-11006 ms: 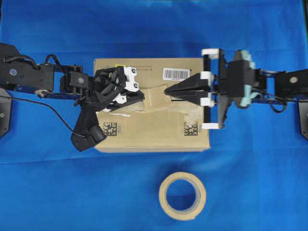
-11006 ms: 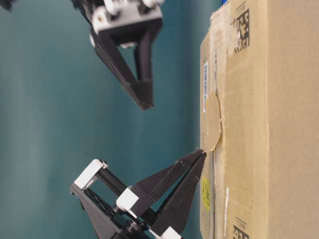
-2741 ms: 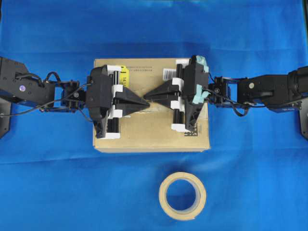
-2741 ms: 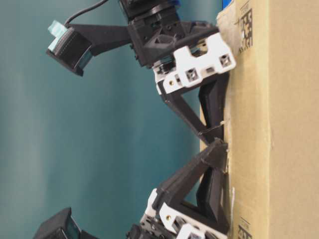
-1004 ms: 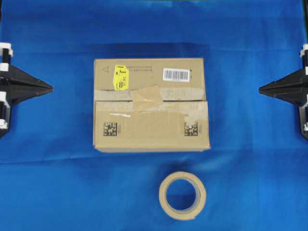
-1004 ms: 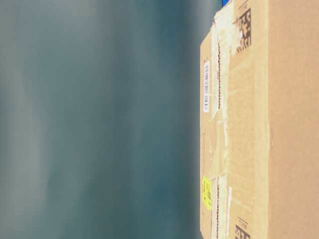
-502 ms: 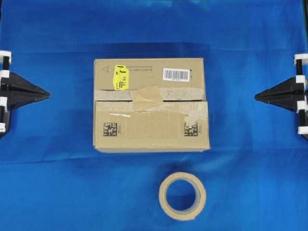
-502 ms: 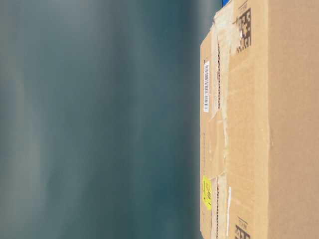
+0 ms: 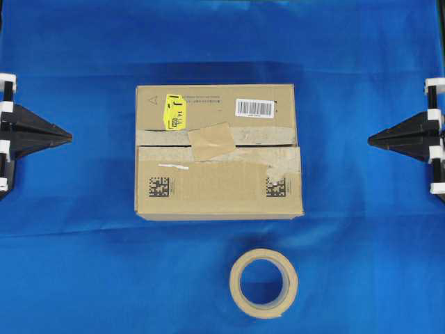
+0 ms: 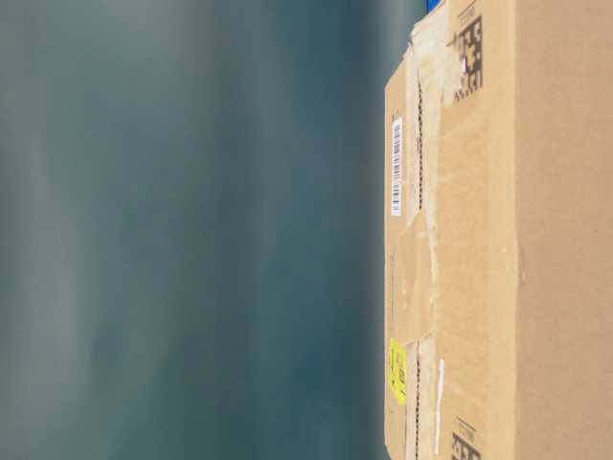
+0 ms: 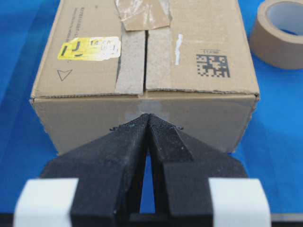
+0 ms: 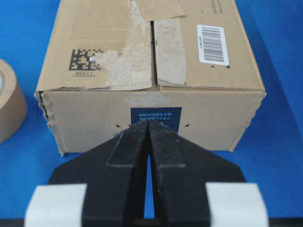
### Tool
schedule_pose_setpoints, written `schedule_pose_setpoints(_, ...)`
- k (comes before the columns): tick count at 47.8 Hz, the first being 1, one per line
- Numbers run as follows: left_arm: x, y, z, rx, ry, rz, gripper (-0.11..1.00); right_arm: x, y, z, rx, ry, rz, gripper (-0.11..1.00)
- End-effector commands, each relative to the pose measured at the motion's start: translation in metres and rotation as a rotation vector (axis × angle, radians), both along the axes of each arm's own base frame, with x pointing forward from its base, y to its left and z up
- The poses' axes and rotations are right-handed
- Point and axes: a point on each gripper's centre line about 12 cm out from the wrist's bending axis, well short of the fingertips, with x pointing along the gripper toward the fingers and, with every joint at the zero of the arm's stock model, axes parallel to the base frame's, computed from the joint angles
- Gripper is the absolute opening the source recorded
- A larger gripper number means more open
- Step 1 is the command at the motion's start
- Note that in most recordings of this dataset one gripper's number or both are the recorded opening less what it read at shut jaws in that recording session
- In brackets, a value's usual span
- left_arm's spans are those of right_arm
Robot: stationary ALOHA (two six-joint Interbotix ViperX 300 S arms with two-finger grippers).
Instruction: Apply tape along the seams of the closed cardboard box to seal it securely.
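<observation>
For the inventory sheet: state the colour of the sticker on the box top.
Yellow with black print. The sticker shows best in the left wrist view, near the box edge.

Surface: blue cloth (image 9: 76, 271), lightly creased, covering the whole work area.
Item 1: cardboard box (image 9: 208, 191), closed, resting flat near the cloth's centre.
Item 2: tape roll (image 9: 263, 283), beige, lying flat on the cloth near the box's front side, apart from it, toward its right half.
</observation>
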Motion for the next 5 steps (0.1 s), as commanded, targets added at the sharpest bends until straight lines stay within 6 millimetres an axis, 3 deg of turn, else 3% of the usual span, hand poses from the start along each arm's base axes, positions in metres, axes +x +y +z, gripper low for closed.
schedule_pose_setpoints(1,0.0018,0.0004,0.0053,0.004,-0.017,0.001,0.01,0.0021,-0.0004,0.0054,-0.002,-0.018,-0.002,0.00)
schedule_pose_setpoints(5,0.0018,0.0004,0.0053,0.004,-0.017,0.001,0.01,0.0021,-0.0007,0.0054,-0.001,-0.018,-0.004,0.00)
